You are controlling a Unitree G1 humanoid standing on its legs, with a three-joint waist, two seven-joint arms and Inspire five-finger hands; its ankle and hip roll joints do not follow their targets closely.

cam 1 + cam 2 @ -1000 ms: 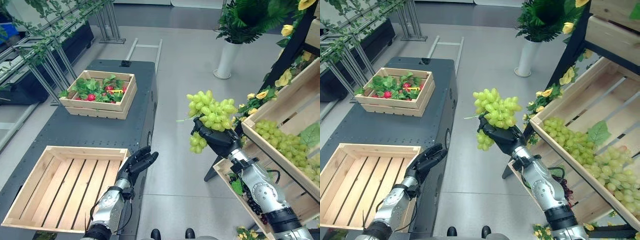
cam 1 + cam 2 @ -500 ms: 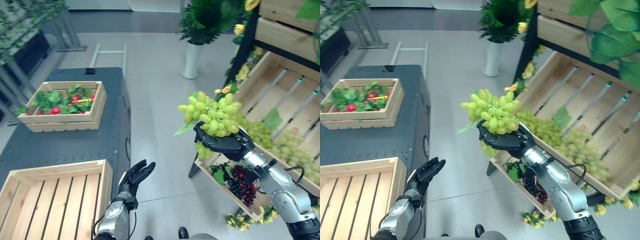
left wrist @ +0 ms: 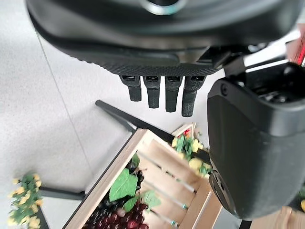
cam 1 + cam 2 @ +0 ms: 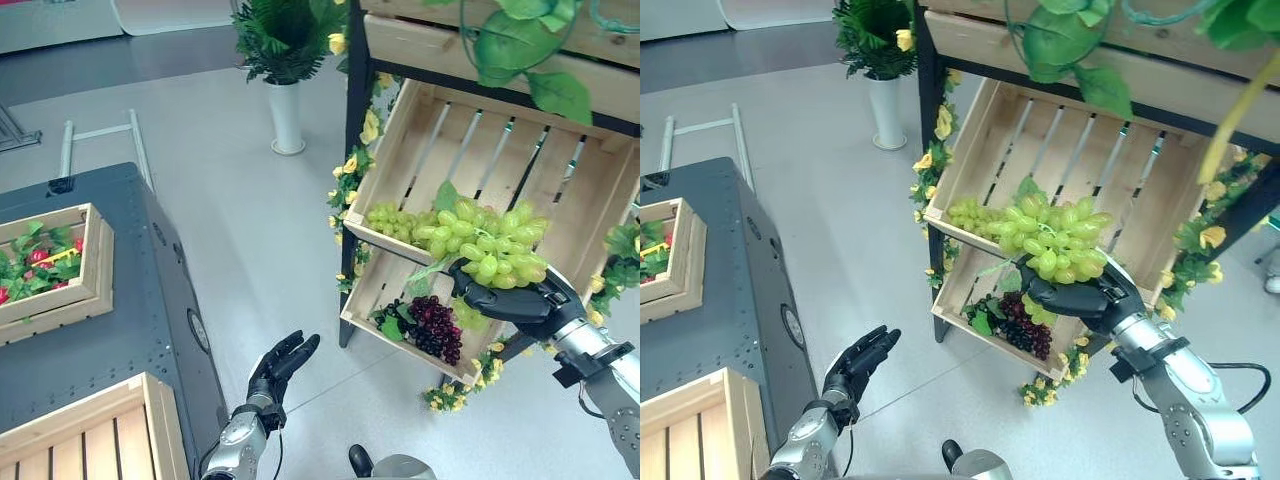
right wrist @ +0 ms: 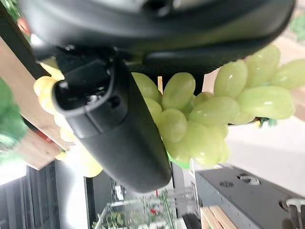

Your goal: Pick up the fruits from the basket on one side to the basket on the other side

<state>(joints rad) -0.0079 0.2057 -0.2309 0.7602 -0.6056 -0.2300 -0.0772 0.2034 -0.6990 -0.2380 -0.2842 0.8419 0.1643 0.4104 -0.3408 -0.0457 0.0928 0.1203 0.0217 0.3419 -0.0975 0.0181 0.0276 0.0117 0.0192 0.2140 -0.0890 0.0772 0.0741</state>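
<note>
We see the right hand (image 4: pixel 1080 297) curled around a green grape bunch (image 4: pixel 1055 240), right of the desk (image 4: pixel 130 330). Our left hand (image 4: pixel 280 362) hangs low with fingers relaxed.

A mock fruit-shop display: a dark stand (image 4: pixel 352 150) beside the grey table (image 4: pixel 130 330) carries tilted wooden crates (image 4: pixel 500 160) of grapes (image 4: pixel 435 325), trimmed with yellow flowers (image 4: pixel 368 128), a potted plant (image 4: pixel 283 60) behind it.
</note>
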